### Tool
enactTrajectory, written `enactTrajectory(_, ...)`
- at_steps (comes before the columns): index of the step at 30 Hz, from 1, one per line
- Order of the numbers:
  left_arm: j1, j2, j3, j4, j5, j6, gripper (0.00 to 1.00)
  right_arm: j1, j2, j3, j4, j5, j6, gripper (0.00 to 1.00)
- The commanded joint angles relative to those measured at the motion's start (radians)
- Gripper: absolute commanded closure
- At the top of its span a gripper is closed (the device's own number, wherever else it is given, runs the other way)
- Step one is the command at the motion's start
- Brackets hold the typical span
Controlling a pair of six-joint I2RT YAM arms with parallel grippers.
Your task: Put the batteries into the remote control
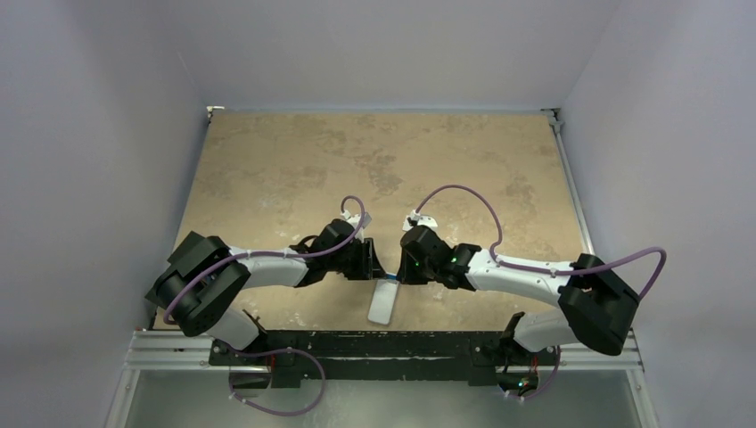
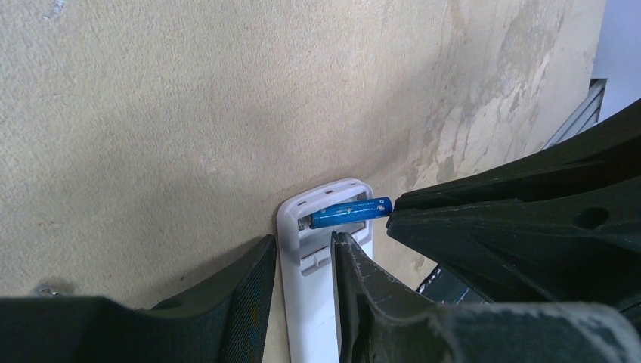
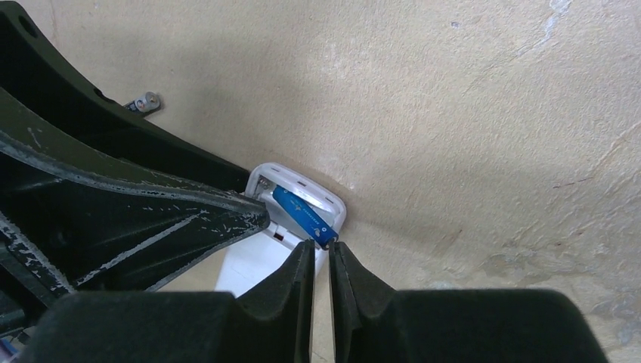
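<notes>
The right gripper [image 3: 321,249] has its jaws drawn nearly together, nipping the very end of the blue battery [image 3: 301,214]. Its far end dips into the open bay at the head of the remote control [image 2: 311,333], and the held end rides over the side rim. The left gripper [image 2: 304,246] is at a moderate width, its fingers astride one long edge of the remote near the head, apparently closing to steady it. The battery looks light, rigid and slick, likely to roll or pivot from such an end grip, so a pinch nearer mid-length would seem steadier. The remote's thin plastic walls probably want gentle pressure. A small dark cylinder [image 3: 143,100], probably the other battery, lies apart behind the left gripper. The two grippers crowd each other, and open tabletop lies beyond the remote's head.
</notes>
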Motion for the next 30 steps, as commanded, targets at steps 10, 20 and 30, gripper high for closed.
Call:
enactTrajectory(10, 0.01, 0.012, 0.005, 0.052, 0.023, -0.002, 0.69, -0.004, 0.015, -0.002, 0.043, -0.005, 0.006, 0.84)
enactTrajectory(20, 0.01, 0.019, 0.007, 0.062, 0.033, -0.005, 0.71, -0.004, 0.025, -0.003, 0.059, -0.017, 0.003, 0.86)
enactTrajectory(30, 0.01, 0.019, 0.007, 0.062, 0.035, -0.006, 0.74, -0.004, 0.044, -0.003, 0.085, -0.037, 0.001, 0.87)
